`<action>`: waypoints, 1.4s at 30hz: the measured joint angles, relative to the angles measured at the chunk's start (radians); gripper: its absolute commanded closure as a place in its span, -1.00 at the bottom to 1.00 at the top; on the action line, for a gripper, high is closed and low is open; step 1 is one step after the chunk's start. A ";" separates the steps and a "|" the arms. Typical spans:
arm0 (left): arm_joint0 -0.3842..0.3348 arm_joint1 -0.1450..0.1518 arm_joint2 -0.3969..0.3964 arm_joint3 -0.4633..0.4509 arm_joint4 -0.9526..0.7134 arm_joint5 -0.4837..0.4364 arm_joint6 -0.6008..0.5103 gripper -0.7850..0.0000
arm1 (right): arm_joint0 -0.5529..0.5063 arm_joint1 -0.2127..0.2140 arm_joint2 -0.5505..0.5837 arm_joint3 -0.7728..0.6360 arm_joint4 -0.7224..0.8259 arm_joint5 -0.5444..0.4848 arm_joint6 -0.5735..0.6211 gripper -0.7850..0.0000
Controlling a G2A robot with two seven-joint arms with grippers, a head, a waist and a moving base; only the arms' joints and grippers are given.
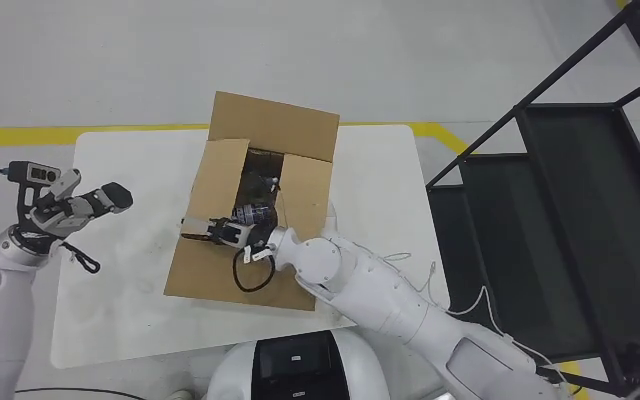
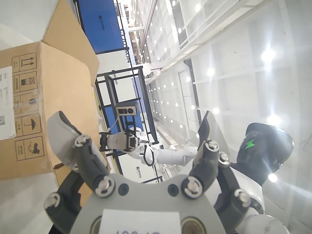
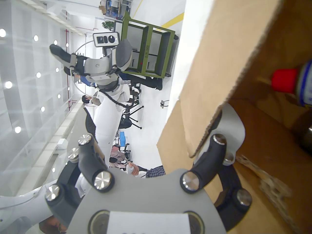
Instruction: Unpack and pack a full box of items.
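An open cardboard box (image 1: pixel 258 205) stands in the middle of the white table (image 1: pixel 120 310), its back and front flaps spread outward, its side flaps leaning in over the opening. My right gripper (image 1: pixel 207 232) is at the box's left front corner and is open, its jaws straddling a flap (image 3: pixel 219 57). One finger (image 3: pixel 231 120) sits on the inner side of that flap. Deeper inside lies a bottle with a red cap (image 3: pixel 284 80). Dark items (image 1: pixel 262 188) fill the box's opening. My left gripper (image 1: pixel 98 192) hangs open and holds nothing above the table's left edge, well away from the box (image 2: pixel 36 93).
A black metal stair frame (image 1: pixel 540 200) stands off the table's right side. A yellow line (image 1: pixel 100 132) runs along the floor behind the table. Bare tabletop lies left of the box and in front of it.
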 measured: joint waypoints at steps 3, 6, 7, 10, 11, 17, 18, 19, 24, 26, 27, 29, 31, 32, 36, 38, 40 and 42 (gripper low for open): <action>0.003 0.000 -0.019 0.002 -0.031 -0.001 -0.003 -1.00 | 0.046 -0.030 -0.035 0.031 0.012 -0.053 -0.009 -1.00; 0.005 0.000 -0.040 0.000 -0.060 0.003 -0.001 -1.00 | 0.108 -0.070 -0.081 0.085 0.034 -0.102 -0.009 -1.00; 0.005 0.000 -0.047 -0.002 -0.070 0.006 -0.002 -1.00 | 0.127 -0.083 -0.096 0.105 0.043 -0.113 -0.010 -1.00; 0.005 0.001 -0.067 -0.008 -0.099 0.018 -0.010 -1.00 | 0.191 -0.135 -0.148 0.191 0.072 -0.129 -0.013 -1.00; 0.005 0.001 -0.074 -0.010 -0.108 0.025 -0.017 -1.00 | 0.215 -0.158 -0.169 0.232 0.086 -0.126 -0.013 -1.00; -0.024 0.001 -0.071 -0.011 -0.128 0.074 -0.057 -1.00 | 0.296 -0.267 -0.241 0.435 0.150 -0.110 -0.013 -1.00; -0.033 0.000 -0.063 -0.009 -0.125 0.084 -0.065 -1.00 | 0.301 -0.280 -0.246 0.458 0.156 -0.115 -0.011 -1.00; -0.043 -0.001 -0.053 -0.005 -0.121 0.093 -0.072 -1.00 | 0.306 -0.291 -0.249 0.479 0.160 -0.120 -0.011 -1.00; -0.113 -0.010 0.038 0.036 -0.046 0.114 -0.073 -1.00 | 0.307 -0.324 -0.244 0.532 0.161 -0.135 -0.008 -1.00; -0.140 -0.016 0.081 0.063 0.005 0.100 -0.050 -1.00 | 0.295 -0.323 -0.233 0.525 0.149 -0.134 -0.007 -1.00; -0.151 -0.018 0.098 0.076 0.029 0.093 -0.035 -1.00 | 0.287 -0.320 -0.227 0.517 0.142 -0.132 -0.008 -1.00; -0.176 -0.024 0.134 0.110 0.072 0.077 0.000 -1.00 | 0.264 -0.307 -0.206 0.483 0.120 -0.128 -0.018 -1.00; -0.194 -0.029 0.158 0.143 0.101 0.063 0.033 -1.00 | 0.236 -0.289 -0.183 0.438 0.094 -0.121 -0.022 -1.00; -0.204 -0.033 0.171 0.164 0.108 0.057 0.050 -1.00 | 0.213 -0.274 -0.164 0.401 0.072 -0.111 -0.023 -1.00; -0.225 -0.042 0.198 0.230 0.119 0.037 0.086 -1.00 | 0.109 -0.208 -0.078 0.240 -0.010 -0.056 -0.005 -1.00; -0.234 -0.045 0.205 0.261 0.124 0.030 0.097 -1.00 | 0.032 -0.166 -0.013 0.126 -0.064 -0.023 0.013 -1.00; -0.241 -0.046 0.210 0.282 0.136 0.023 0.103 -1.00 | -0.044 -0.130 0.049 0.019 -0.108 0.002 0.036 -1.00; -0.247 -0.047 0.219 0.298 0.163 0.013 0.108 -1.00 | -0.141 -0.091 0.127 -0.109 -0.158 0.022 0.068 -1.00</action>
